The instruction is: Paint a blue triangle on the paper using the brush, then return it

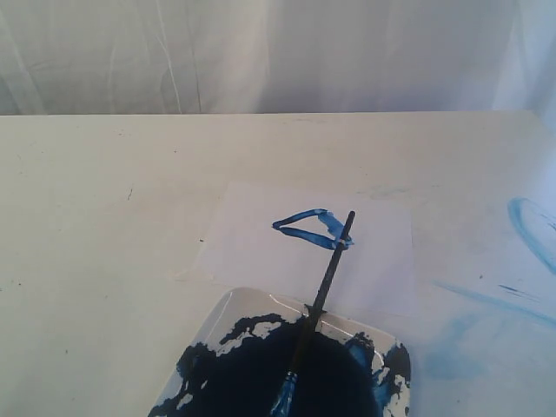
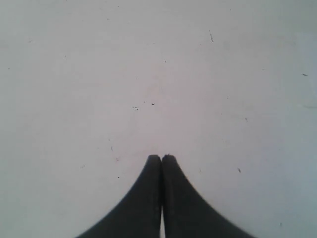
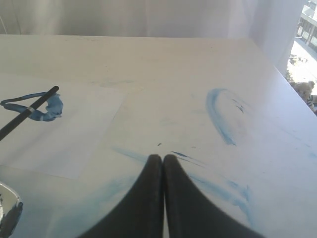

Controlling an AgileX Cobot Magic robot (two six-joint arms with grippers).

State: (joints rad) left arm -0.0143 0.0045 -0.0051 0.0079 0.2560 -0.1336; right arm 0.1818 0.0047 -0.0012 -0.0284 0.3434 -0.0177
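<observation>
1. The left gripper [image 2: 162, 157] hung over bare table [image 2: 74, 74], its dark curved jaws pressed together on nothing.
2. The thin white paper [image 1: 252, 239] bore the blue triangle [image 1: 328, 222], a flattened outline.
3. The slim black brush [image 1: 323, 287] lay slanted, handle across the triangle's right corner, bristles in the glossy, paint-smeared tray [image 1: 228, 306].
4. The right gripper [image 3: 163, 156] hung beside the paper, jaws pressed together, empty.

- Tray [image 1: 228, 301]: cut off by bottom edge of ext. view; only a sliver shows in R wrist view.
- Brush [image 1: 325, 276]: bristle end hard to tell vs dark paint, bottom center; shaft cut by frame edge in R wrist view.
- Paper [image 1: 252, 234]: near edge partly hidden by tray.
- Blue smear [image 1: 521, 224], far right: partly out of frame.
</observation>
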